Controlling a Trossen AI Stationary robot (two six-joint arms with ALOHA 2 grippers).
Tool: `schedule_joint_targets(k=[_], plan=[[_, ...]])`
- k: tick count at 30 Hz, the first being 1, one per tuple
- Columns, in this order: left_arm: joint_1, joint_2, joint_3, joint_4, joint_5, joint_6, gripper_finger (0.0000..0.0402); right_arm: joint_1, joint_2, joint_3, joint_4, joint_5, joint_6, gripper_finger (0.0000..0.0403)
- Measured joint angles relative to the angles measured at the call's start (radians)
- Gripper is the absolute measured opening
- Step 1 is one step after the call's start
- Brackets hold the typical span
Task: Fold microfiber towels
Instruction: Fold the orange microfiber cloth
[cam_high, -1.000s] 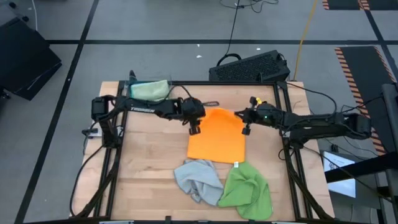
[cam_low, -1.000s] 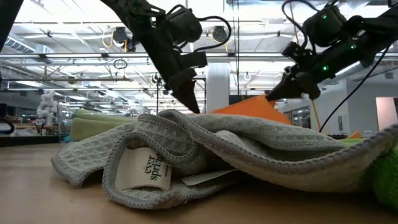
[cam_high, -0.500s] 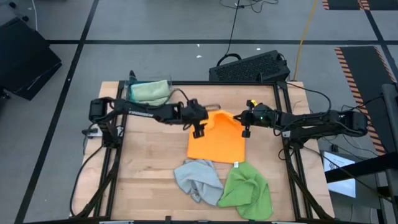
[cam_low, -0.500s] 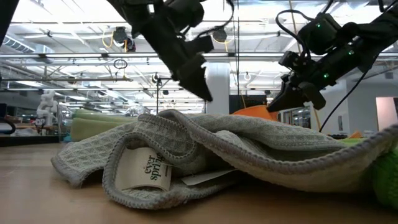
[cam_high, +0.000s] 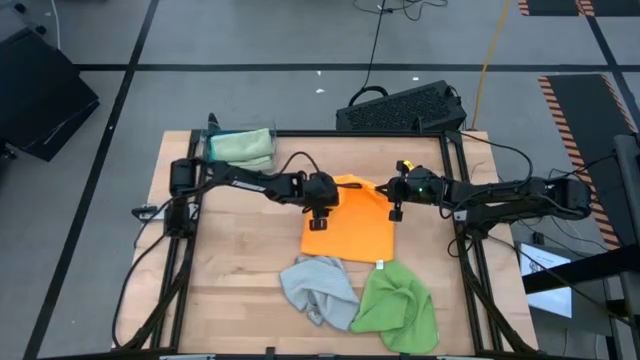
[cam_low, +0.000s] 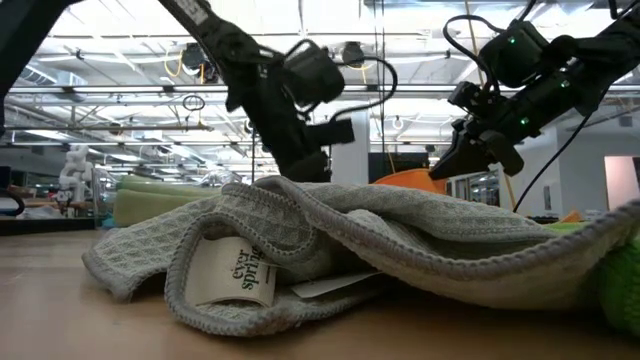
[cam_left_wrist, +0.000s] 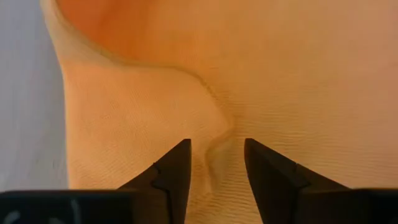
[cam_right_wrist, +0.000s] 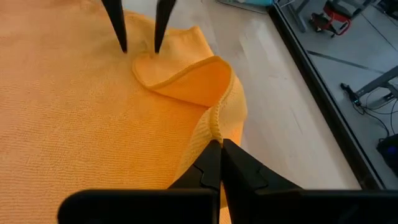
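With fingers apart, the left gripper (cam_high: 321, 207) presses down on a ridge of the orange towel (cam_high: 352, 230) lying mid-table, while the right gripper (cam_high: 394, 210) is clamped on that towel's lifted far corner.

Below left gripper (cam_high: 321, 211): flat orange microfiber towel (cam_high: 352, 232), fingers straddling a small ridge.
Toward the front edge: crumpled light grey waffle towel (cam_high: 318, 287) and bright green towel (cam_high: 398, 305) block.
Outward of left gripper: bare wooden tabletop (cam_high: 235, 255), free.
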Motion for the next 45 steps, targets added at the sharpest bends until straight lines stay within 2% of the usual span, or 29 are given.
schedule_joint_targets(k=[6,9,12,14,18,24,28,31,36,45], plan=[[0.018,0.022,0.0,0.021,0.0,0.076,0.0115,0.0,0.0,0.0,0.0,0.0,0.0,0.0],[0.017,0.019,0.0,0.02,0.0,0.108,0.0079,0.0,0.0,0.0,0.0,0.0,0.0,0.0],[0.016,0.012,0.0,0.02,0.0,0.127,0.0026,-0.002,0.0,0.0,0.0,0.006,-0.002,0.0],[0.018,0.01,0.0,0.02,-0.005,0.129,0.001,-0.006,0.0,0.0,0.0,0.025,-0.012,0.0],[0.018,-0.057,-0.001,0.017,-0.107,0.127,0.001,-0.038,-0.001,0.0,0.03,0.083,-0.057,0.0],[0.049,-0.231,0.0,0.0,-0.361,0.086,0.0006,-0.119,-0.043,0.06,0.024,0.019,-0.078,0.0],[0.082,-0.315,0.001,-0.047,-0.464,0.021,0.0004,-0.182,-0.065,0.137,-0.026,-0.001,-0.099,0.0],[0.109,-0.339,0.001,-0.094,-0.48,-0.038,0.0005,-0.239,-0.066,0.217,-0.125,-0.019,-0.102,0.0],[0.108,-0.33,0.0,-0.182,-0.476,-0.108,0.0003,-0.279,-0.066,0.263,-0.248,-0.127,-0.004,0.0],[-0.035,-0.323,0.0,-0.293,-0.435,-0.187,0.0005,-0.16,-0.069,0.263,-0.404,-0.17,0.226,0.0]])
